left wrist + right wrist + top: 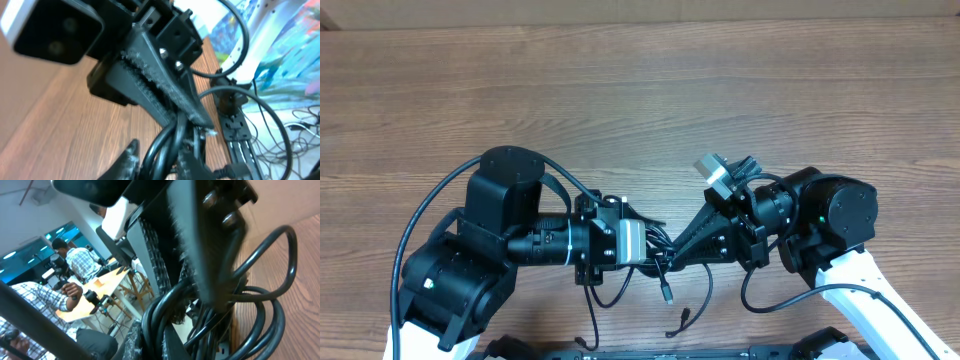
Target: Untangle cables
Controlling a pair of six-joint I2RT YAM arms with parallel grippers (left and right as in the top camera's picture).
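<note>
The cables [666, 287] are a bunch of thin black cords held between my two grippers near the table's front edge. Loose loops and small plug ends hang below the bunch. My left gripper [654, 248] points right and is shut on the cables. In the left wrist view, its fingers [160, 162] pinch several black strands [167, 142], with the right gripper's fingers [192, 112] just beyond. My right gripper [673, 258] points left and is shut on the cables. In the right wrist view, its fingers [155, 340] clamp a thick bundle, and loops [265, 325] hang to the right.
The wooden table [640, 90] stretches away behind both arms. Thicker black arm cables [430, 205] loop at the left arm. A black rail [660, 352] runs along the front edge. A power strip [235, 130] lies beyond the table edge.
</note>
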